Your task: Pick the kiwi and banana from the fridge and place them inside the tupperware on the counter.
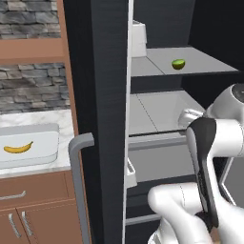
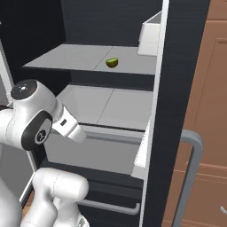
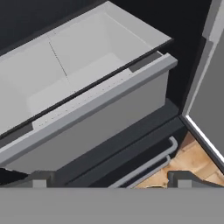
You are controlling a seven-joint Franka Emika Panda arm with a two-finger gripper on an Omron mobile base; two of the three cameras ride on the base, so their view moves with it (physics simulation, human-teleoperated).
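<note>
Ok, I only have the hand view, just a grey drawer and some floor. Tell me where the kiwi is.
Observer: The kiwi sits on the upper shelf of the open fridge, above the drawer you see.
Operator: Report on the banana.
Observer: The banana already lies inside the tupperware.
Operator: Say where that tray stands.
Observer: On the counter, left of the fridge in the left base view.
Operator: Give me the hand's state.
Observer: The hand is open and holds nothing; its tips frame the drawer front.
</note>
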